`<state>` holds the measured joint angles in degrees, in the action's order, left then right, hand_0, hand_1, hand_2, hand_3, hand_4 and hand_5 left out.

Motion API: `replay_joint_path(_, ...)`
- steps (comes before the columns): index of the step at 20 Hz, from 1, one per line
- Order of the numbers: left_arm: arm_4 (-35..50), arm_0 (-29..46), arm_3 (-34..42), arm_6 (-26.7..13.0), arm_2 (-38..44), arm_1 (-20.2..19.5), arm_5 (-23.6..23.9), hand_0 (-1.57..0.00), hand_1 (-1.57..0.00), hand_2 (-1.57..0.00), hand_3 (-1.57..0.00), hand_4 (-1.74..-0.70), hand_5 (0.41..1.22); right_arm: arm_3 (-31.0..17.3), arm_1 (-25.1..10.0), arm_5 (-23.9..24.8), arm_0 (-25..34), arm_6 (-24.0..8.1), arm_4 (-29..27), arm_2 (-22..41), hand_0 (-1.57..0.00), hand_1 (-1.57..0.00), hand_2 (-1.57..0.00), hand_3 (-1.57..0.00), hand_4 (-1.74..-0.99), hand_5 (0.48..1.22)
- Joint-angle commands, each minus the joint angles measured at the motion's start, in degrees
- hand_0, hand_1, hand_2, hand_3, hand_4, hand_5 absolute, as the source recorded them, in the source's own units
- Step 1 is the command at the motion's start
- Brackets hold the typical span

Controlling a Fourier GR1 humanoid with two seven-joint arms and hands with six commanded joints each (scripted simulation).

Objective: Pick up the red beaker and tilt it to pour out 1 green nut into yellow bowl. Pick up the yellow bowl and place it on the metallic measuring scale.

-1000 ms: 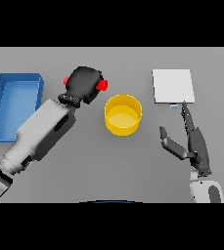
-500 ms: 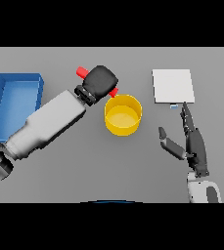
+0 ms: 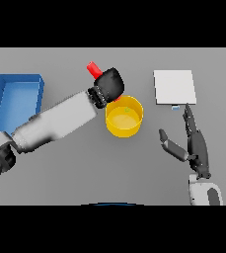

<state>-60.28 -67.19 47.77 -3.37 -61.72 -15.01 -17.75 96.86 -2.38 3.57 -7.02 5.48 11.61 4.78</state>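
The left hand (image 3: 109, 85) holds its fingers curled around the tilted red beaker (image 3: 94, 68), over the yellow bowl's (image 3: 124, 117) 11 o'clock rim. The right hand (image 3: 193, 143) rests with straight fingers at 3 o'clock of the bowl.

My robot's two arms, white and grey blocky casings, dark left hand (image 3: 109, 85), dark slender-fingered right hand (image 3: 196, 146), white cuff.
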Motion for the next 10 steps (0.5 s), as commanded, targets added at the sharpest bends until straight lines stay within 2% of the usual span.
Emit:
replay_joint_path(1, -0.4, -1.0, -0.6, 0.5, -0.6, 0.2, 0.0, -1.57, -1.57, -1.57, -1.56, -1.74, 1.221, -0.1, -0.4, 0.0, 0.0, -0.3, 0.1, -0.3, 0.0, 0.0, 0.0, 0.0, -1.276, 0.6)
replay_joint_path(2, -0.8, -1.9, -1.5, 1.0, -1.2, 0.3, 0.6, -1.57, -1.57, -1.57, -1.56, -1.74, 1.221, 0.8, -0.4, 0.2, -0.8, -0.3, 0.6, 0.1, 0.0, 0.0, 0.0, 0.0, -1.276, 0.593)
replay_joint_path(4, -1.9, -3.2, -2.4, 1.1, -3.4, 0.4, -0.7, -1.57, -1.57, -1.57, -1.56, -1.74, 1.221, 0.0, -0.8, 0.2, -1.2, 0.4, 0.5, -0.4, 0.0, 0.0, 0.0, 0.0, -1.26, 0.586)
replay_joint_path(6, -2.6, -6.0, -3.8, 2.8, -5.2, 1.5, -2.2, -1.57, -1.57, -1.57, -1.57, -1.74, 1.221, 1.0, -0.2, 1.5, -1.1, -0.1, 2.7, 0.8, 0.0, 0.0, 0.0, 0.0, -1.236, 0.582)
replay_joint_path(8, -3.8, -6.5, -5.4, 4.0, -7.7, 2.2, -1.9, -1.57, -1.57, -1.57, -1.57, -1.74, 1.221, 0.3, -0.2, 1.4, -0.1, -1.1, 2.3, 0.4, 0.0, 0.0, 0.0, 0.0, -1.216, 0.585)
replay_joint_path(10, -4.8, -7.8, -6.3, 4.8, -9.6, 2.7, -1.1, -1.57, -1.57, -1.57, -1.57, -1.73, 1.221, -0.1, -0.2, 1.5, 0.3, -0.7, 2.6, 0.6, 0.0, 0.0, 0.0, 0.0, -1.204, 0.591)
